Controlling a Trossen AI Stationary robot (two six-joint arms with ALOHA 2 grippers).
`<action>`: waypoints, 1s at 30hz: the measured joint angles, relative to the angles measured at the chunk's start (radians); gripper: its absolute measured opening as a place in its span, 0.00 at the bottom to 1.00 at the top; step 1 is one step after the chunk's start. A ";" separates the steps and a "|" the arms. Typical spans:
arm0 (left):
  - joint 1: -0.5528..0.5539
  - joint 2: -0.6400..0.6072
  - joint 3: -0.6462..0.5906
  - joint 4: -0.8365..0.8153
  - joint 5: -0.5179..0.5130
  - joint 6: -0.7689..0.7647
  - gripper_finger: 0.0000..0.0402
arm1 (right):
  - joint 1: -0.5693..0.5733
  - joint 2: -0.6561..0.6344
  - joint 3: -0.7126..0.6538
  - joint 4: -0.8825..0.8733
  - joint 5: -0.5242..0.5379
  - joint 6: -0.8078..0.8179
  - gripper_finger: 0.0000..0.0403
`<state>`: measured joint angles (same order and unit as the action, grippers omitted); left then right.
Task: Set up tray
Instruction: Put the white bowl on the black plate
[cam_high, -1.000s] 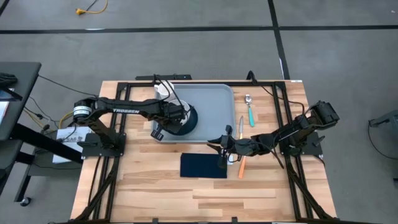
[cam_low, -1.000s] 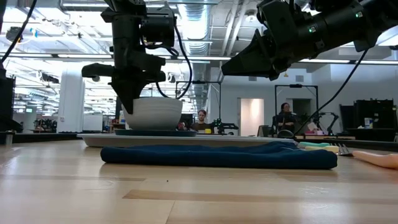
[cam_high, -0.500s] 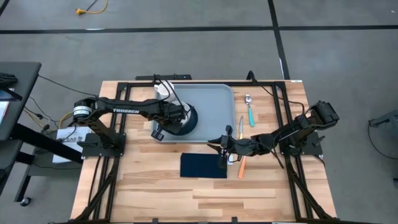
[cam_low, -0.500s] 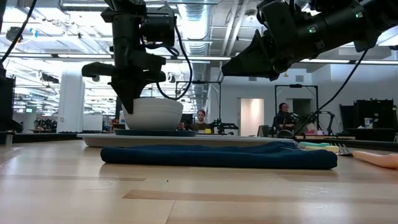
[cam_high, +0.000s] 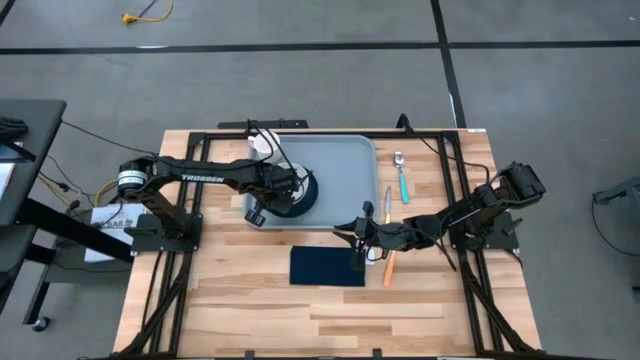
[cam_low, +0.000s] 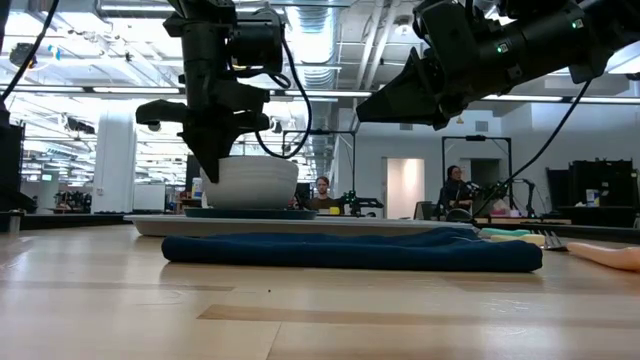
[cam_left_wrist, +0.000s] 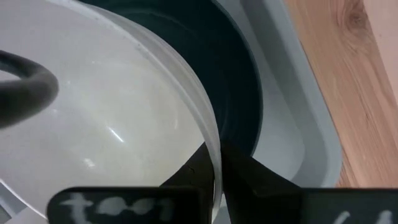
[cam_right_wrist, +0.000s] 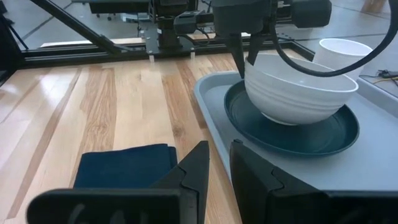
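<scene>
The light grey-blue tray (cam_high: 345, 160) lies at the table's far middle. A dark round plate (cam_right_wrist: 292, 138) sits on it at its near left, and a white bowl (cam_right_wrist: 298, 93) rests on the plate. My left gripper (cam_high: 284, 190) stands over the bowl and is shut on its rim. My right gripper (cam_right_wrist: 219, 155) hovers above the right edge of the dark navy napkin (cam_high: 327, 266), slightly open and empty, well above the table in the low view (cam_low: 400, 100). My left gripper holds the bowl by its rim (cam_left_wrist: 214, 163) on the side toward the table's left, one finger inside (cam_left_wrist: 193, 174) and one outside (cam_left_wrist: 249, 177). The fingers come from above, pointing down (cam_right_wrist: 244, 59). The bowl's base rests on the dark plate, a little tilted.
A second white bowl or cup (cam_high: 262, 146) stands on the tray's far left corner. A spoon with a teal handle (cam_high: 402, 178) and orange-handled cutlery (cam_high: 388, 262) lie on the wood right of the tray. Bare wood lies along the near edge.
My left gripper has shifted slightly toward the table's right with the bowl, which has slid a little on the plate and stays on it.
</scene>
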<state>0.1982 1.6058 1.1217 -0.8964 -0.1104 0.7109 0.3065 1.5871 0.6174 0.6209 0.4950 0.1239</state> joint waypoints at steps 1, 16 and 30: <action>0.000 0.000 0.000 -0.001 0.000 0.000 0.02 | 0.000 0.000 0.000 0.000 0.000 0.000 0.15; 0.000 0.000 0.000 -0.002 0.025 -0.001 0.02 | 0.000 0.000 0.000 0.000 -0.001 0.000 0.15; 0.000 0.000 0.001 0.018 -0.006 -0.041 0.29 | 0.000 0.000 0.000 0.000 -0.002 0.001 0.15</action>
<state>0.1982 1.6058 1.1225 -0.8788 -0.1165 0.6701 0.3069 1.5871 0.6174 0.6209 0.4934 0.1246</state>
